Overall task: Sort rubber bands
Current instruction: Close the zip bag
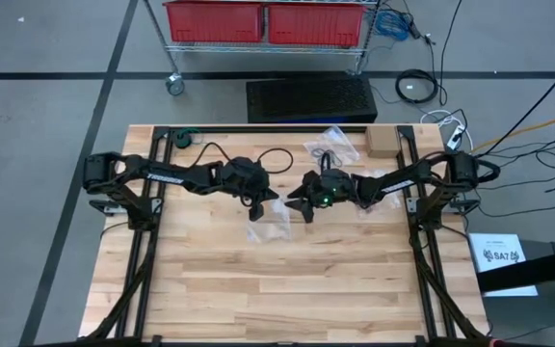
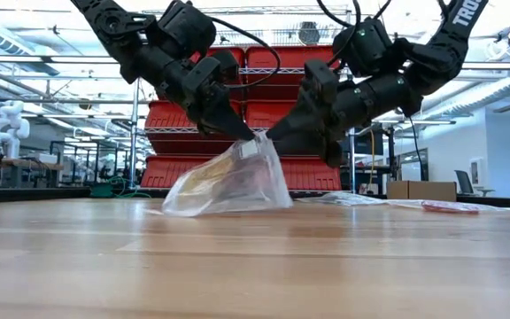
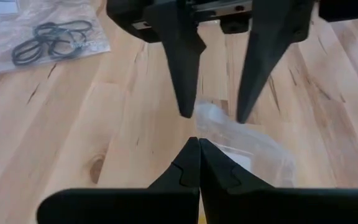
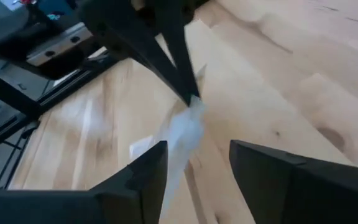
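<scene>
The left tool hung over the middle of the worktop, its fingers pressed together on the top edge of a clear plastic bag. In the low view the bag was lifted at that pinched edge while its lower part sagged onto the wood, and yellowish and reddish contents showed faintly through the plastic; whether these were rubber bands could not be told. The left wrist view showed the left tool's own fingers closed tip to tip, with the bag just beyond them.

The right tool stood just right of the left one, facing it, almost tip to tip. Its fingers were spread apart and held nothing; the right wrist view showed the bag hanging between them and the left tool.

The left wrist view showed a bunch of black rubber bands lying on a second bag, flat on the wood beyond the right tool. In the high view more bags lay near the far edge, beside a small cardboard box.
</scene>
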Action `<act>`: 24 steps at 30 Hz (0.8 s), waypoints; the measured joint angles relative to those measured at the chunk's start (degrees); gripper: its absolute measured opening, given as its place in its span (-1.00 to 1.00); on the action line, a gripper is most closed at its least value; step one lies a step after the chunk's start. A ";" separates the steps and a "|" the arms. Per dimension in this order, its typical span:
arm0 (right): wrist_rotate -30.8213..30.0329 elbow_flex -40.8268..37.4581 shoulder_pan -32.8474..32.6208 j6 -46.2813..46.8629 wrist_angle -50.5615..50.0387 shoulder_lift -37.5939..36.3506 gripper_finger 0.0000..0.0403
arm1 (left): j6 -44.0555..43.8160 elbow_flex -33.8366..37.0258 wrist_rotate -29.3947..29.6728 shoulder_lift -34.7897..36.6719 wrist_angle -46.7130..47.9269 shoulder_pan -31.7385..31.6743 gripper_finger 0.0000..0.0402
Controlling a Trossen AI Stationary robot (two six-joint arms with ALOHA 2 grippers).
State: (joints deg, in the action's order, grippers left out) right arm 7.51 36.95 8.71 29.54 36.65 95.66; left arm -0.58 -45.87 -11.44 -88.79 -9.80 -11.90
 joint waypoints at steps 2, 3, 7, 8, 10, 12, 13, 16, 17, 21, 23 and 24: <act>0.06 0.00 -0.02 -0.02 0.60 0.00 -0.18 | 0.00 0.00 0.00 0.00 0.00 0.00 -1.00; 0.10 0.00 -0.02 -0.02 0.87 0.00 -0.18 | 0.00 0.00 0.00 0.00 0.01 0.00 -1.00; -0.70 0.00 0.00 -0.04 1.40 0.00 -0.28 | 0.00 0.00 0.00 0.00 -0.16 0.00 -1.00; -1.42 0.00 0.00 -0.04 1.42 0.00 -0.32 | 0.00 -0.02 0.00 0.00 -0.36 0.00 -1.00; -2.91 0.00 -0.01 -0.07 1.40 0.00 -0.42 | 0.00 -0.04 0.00 0.00 -0.43 0.00 -1.00; -3.51 0.00 0.00 -0.14 1.57 0.00 -0.54 | -0.02 -0.04 0.00 0.00 -0.67 0.00 -1.00; -3.67 0.00 -0.01 -0.21 1.76 0.00 -0.60 | -0.02 -0.04 0.00 0.00 -0.93 0.00 -1.00; -4.63 0.00 -0.02 -0.39 2.14 0.00 -0.79 | -0.01 -0.04 0.00 0.00 -1.83 -0.13 -1.00; -4.67 0.00 -0.02 -0.39 2.22 0.00 -0.84 | 0.00 -0.04 0.03 0.00 -1.91 -0.27 -1.00; -4.85 0.00 -0.03 -0.66 2.25 0.00 -0.97 | 0.00 -0.04 1.27 0.00 -1.82 -0.84 -1.00; -5.03 0.00 -0.23 -0.79 2.25 0.00 -0.97 | 0.00 -0.04 1.32 0.00 -1.82 -1.18 -1.00; -5.02 0.00 -0.43 -0.78 2.25 0.00 -0.96 | -0.01 -0.04 1.33 0.00 -1.77 -1.30 -1.00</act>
State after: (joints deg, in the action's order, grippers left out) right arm 2.48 36.95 8.28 28.76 38.89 95.66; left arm -0.59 -45.91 -10.11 -88.79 -11.57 -13.20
